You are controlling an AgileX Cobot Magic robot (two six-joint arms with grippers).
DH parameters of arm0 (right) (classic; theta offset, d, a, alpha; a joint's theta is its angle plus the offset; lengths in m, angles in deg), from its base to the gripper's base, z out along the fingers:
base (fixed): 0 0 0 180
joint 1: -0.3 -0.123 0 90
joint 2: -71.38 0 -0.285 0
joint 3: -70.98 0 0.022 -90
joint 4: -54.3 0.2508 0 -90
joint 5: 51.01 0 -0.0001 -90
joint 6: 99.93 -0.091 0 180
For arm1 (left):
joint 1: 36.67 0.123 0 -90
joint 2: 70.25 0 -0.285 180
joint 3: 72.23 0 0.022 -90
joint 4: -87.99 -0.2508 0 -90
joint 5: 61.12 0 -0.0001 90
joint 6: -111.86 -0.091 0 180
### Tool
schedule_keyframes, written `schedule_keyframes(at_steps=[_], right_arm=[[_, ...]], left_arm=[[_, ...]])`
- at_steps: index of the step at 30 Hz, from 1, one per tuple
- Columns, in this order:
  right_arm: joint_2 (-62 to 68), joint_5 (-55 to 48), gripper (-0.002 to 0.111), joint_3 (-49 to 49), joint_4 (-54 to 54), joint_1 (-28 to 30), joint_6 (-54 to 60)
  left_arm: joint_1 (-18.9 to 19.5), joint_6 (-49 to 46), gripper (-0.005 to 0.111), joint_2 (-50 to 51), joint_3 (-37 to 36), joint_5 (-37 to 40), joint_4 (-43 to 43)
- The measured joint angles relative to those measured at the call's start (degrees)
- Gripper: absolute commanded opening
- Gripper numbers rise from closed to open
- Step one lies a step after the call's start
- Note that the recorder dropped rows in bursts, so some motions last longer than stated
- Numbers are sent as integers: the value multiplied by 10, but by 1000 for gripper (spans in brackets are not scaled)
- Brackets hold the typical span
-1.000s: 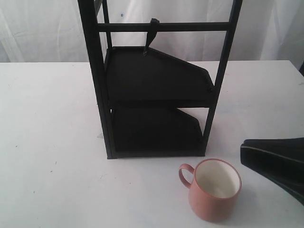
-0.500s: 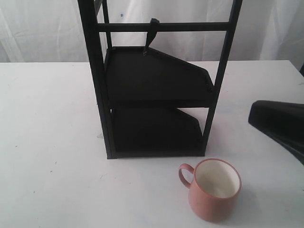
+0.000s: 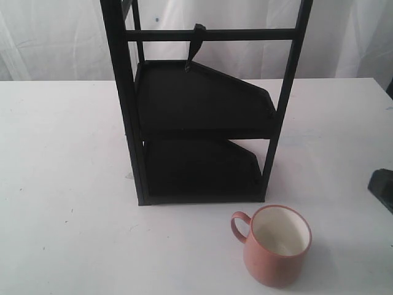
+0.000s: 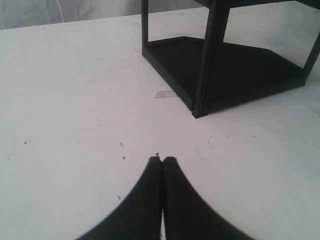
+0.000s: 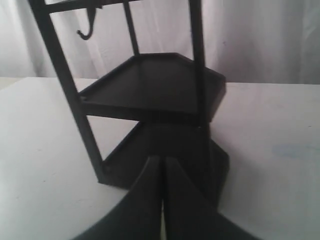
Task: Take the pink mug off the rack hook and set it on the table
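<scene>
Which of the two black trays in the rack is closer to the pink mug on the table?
The lower tray: it lies just above the table, right behind the pink mug. The upper tray is raised above it.

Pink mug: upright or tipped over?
Upright. The pink mug stands on the table, rim up, cream inside showing, handle to the side.

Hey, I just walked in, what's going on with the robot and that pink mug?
The pink mug stands upright on the table in front of the black rack, and the rack hook is empty. Neither arm is handling it. The right gripper is shut and empty, facing the rack, off at the right edge of the exterior view. The left gripper is shut over bare table. The job looks done.
</scene>
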Motion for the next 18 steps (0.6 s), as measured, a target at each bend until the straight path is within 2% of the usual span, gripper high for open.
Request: schedule_keyframes(at_steps=[8, 18], right_arm=[[-74, -13, 0, 69, -26, 95, -3], [-127, -37, 0, 113, -80, 126, -50]], left_arm=[[0, 0, 0, 0, 0, 0, 0], [0, 0, 0, 0, 0, 0, 0]])
